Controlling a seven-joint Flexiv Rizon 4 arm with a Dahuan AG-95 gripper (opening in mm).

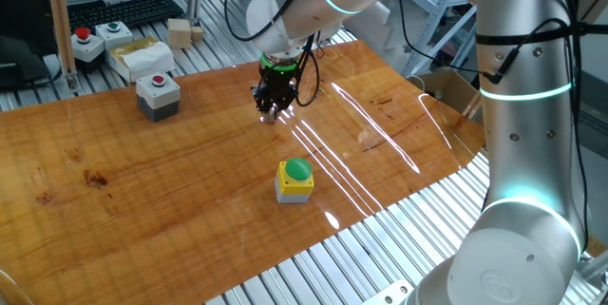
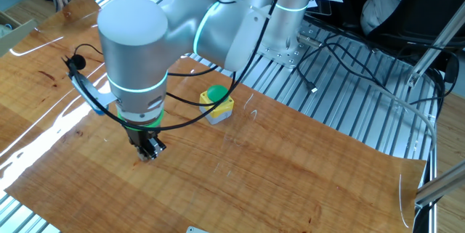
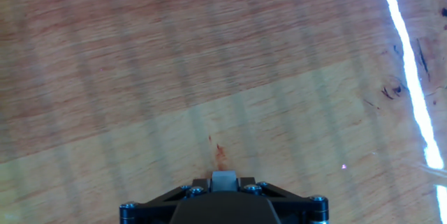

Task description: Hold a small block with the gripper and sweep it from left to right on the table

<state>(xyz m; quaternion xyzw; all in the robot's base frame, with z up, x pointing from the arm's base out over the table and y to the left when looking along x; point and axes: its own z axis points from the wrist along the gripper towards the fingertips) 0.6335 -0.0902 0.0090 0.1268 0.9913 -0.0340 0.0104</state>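
Glossy orange-brown wood grain with glare streaks covers your desk, which lies on a silver slatted frame. Your gripper is down at the desk surface, its fingers closed on the small block, which shows pale between the tips in the hand view. A yellow-and-grey box with green button sits well apart from it. No writing is legible anywhere.
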